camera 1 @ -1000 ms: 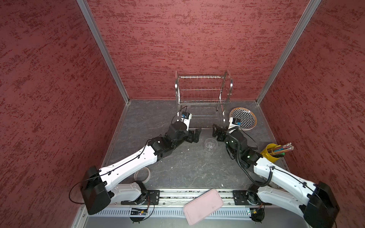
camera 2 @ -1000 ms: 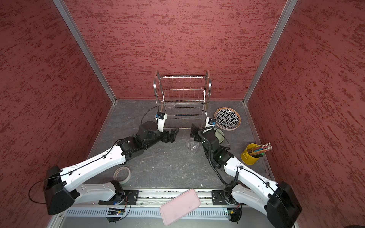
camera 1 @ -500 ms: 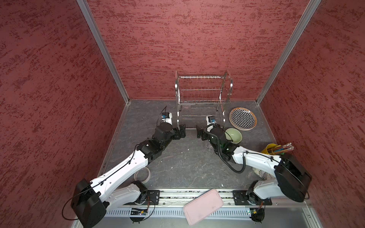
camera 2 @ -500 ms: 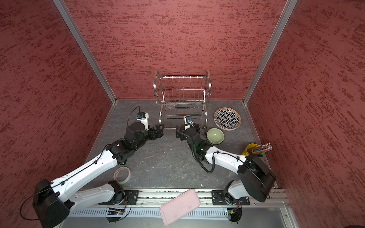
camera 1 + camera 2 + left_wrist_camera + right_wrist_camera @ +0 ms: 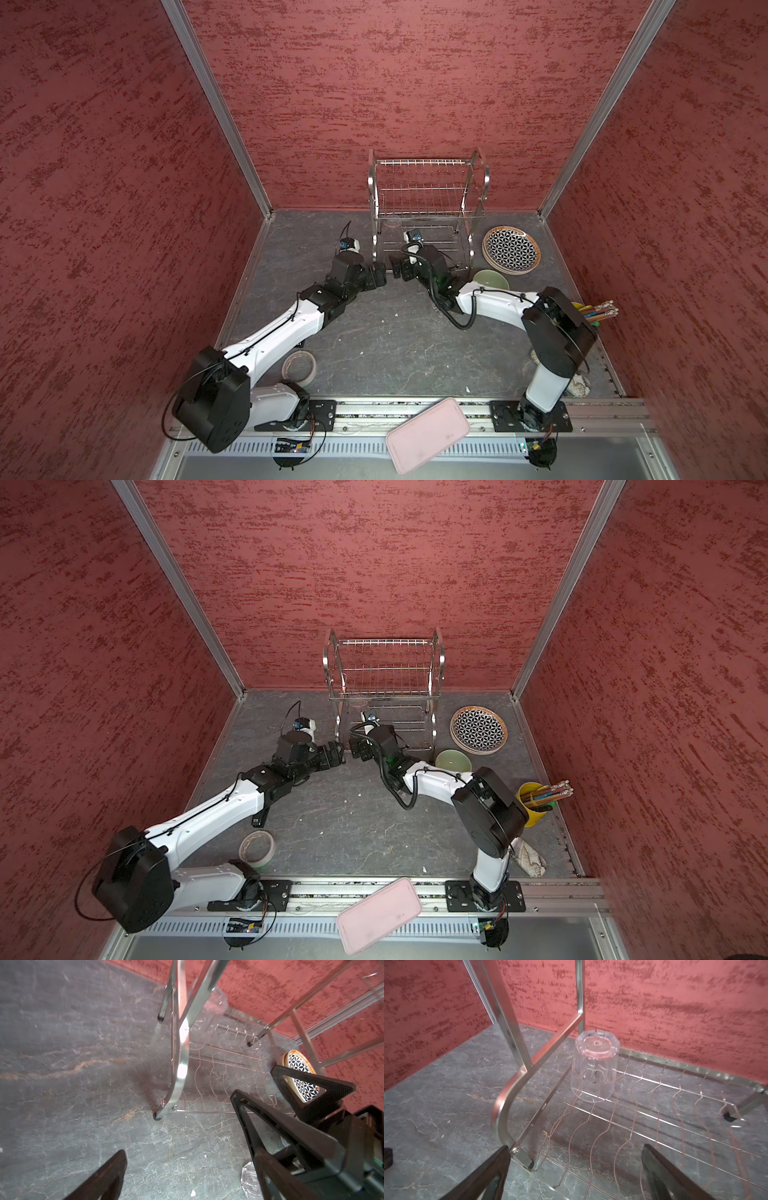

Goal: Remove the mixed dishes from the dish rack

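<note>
A clear cup (image 5: 594, 1068) stands upside down on the lower tier of the dish rack (image 5: 428, 195), in its back left corner. On the table (image 5: 374, 345), right of the rack, lies the black-and-white geometric plate (image 5: 512, 249), with the pale green bowl (image 5: 494, 277) just in front of it. The left gripper (image 5: 383, 277) and right gripper (image 5: 575, 1169) hover near the rack's front left leg, almost tip to tip, both spread and empty

This is a robotics lab test cell rather than a real kitchen. Three red textured walls (image 5: 415, 83) joined by bare aluminium posts (image 5: 215, 104) box in a grey stone-look tabletop (image 5: 395, 345). Two white robot arms (image 5: 286, 328) are bolted to a metal rail (image 5: 365, 409) along its front (the only kitchenware, a dish rack (image 5: 424, 187) and a few dishes and cups, shares the surface with a roll of tape (image 5: 299, 365)).
</note>
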`<state>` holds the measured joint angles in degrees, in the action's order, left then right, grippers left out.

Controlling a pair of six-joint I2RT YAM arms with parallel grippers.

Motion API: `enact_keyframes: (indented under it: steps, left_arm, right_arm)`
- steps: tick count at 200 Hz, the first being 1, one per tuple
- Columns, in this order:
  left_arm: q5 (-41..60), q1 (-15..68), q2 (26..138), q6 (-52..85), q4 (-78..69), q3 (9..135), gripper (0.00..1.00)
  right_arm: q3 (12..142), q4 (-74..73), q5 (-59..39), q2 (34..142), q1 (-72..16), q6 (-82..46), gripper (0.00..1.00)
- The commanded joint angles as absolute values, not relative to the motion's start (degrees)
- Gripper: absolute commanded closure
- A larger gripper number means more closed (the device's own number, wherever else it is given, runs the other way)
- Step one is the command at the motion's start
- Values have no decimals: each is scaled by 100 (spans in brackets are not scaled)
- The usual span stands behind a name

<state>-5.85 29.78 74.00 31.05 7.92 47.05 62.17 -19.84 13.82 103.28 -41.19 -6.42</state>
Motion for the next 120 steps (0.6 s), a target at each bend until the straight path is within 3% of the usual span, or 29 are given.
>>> enact_keyframes:
  steps: [1,81,120]
  left_arm:
    - [-390,2862,7663,3170,521,4917,10]
    - [-196,2672,8403,3069,319,5303,21]
    - [-179,2638,8662,2943,273,5501,32]
  right_arm:
    - [6504,-2232,1139,10580,-3929,-659,2]
    - [7517,-1966,766,11494,-3518,-688,2]
    - [7884,-1890,608,11813,-3455,-679,2]
